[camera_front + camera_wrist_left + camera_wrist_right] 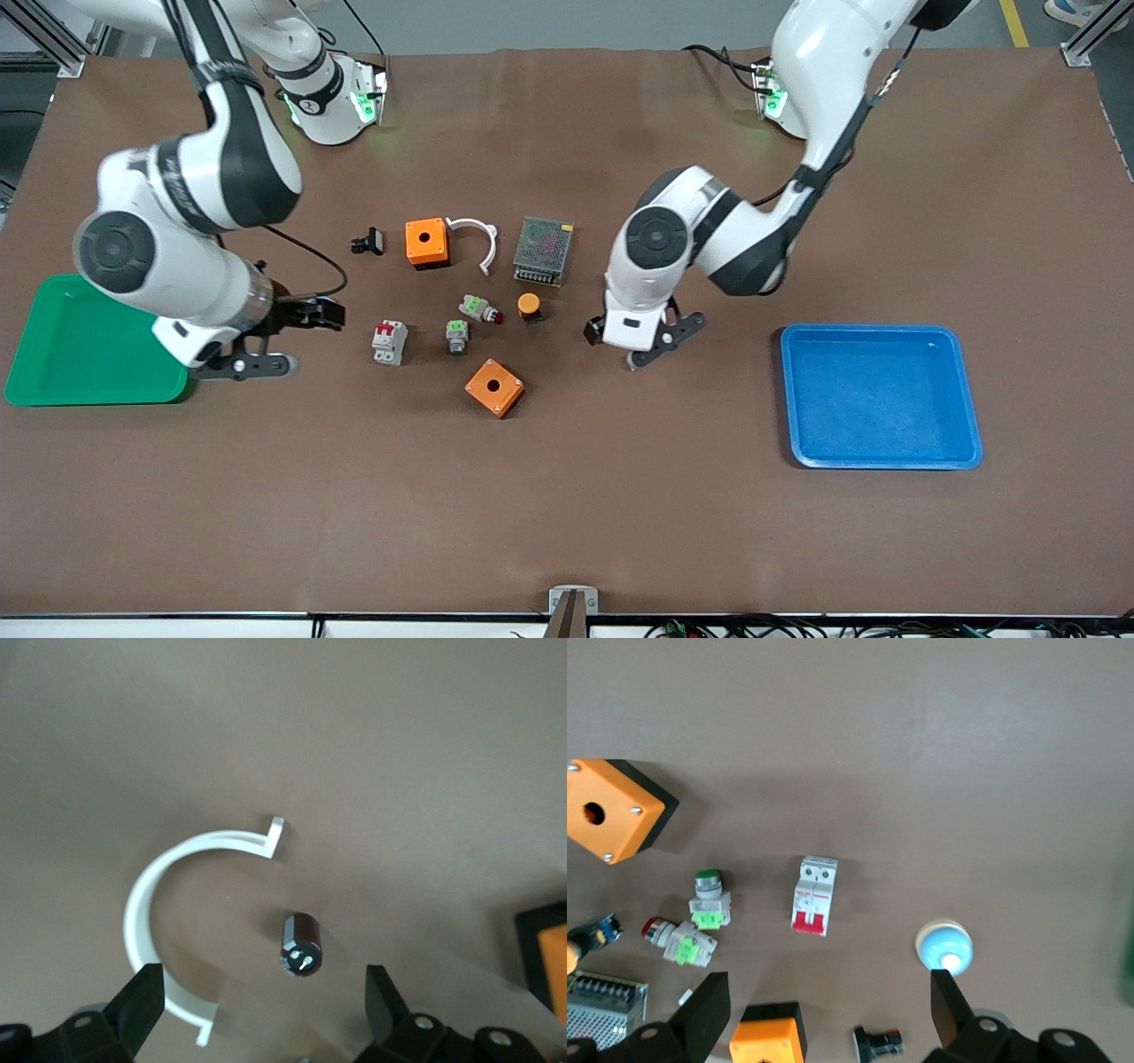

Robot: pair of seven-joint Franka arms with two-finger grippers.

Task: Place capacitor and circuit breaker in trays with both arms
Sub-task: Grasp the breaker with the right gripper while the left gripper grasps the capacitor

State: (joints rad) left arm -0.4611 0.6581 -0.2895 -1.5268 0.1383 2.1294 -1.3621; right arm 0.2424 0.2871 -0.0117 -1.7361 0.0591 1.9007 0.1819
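Observation:
The circuit breaker (389,342), a grey-white block with red levers, lies on the brown mat between my right gripper and the green-topped parts; it also shows in the right wrist view (814,896). My right gripper (283,341) is open and empty beside it, toward the green tray, and shows in its wrist view (828,1001). The capacitor (300,944), a tiny dark cylinder, lies on the mat just ahead of my open, empty left gripper (263,992), next to a white C-shaped clip (155,921). The capacitor does not show in the front view. My left gripper (660,341) hangs well above the mat.
A green tray (53,354) lies at the right arm's end and a blue tray (881,456) at the left arm's end. Between them lie two orange boxes (426,242) (494,387), a mesh-covered unit (543,250), an orange-capped button (529,306), green-topped parts (456,335) and a black clip (368,240).

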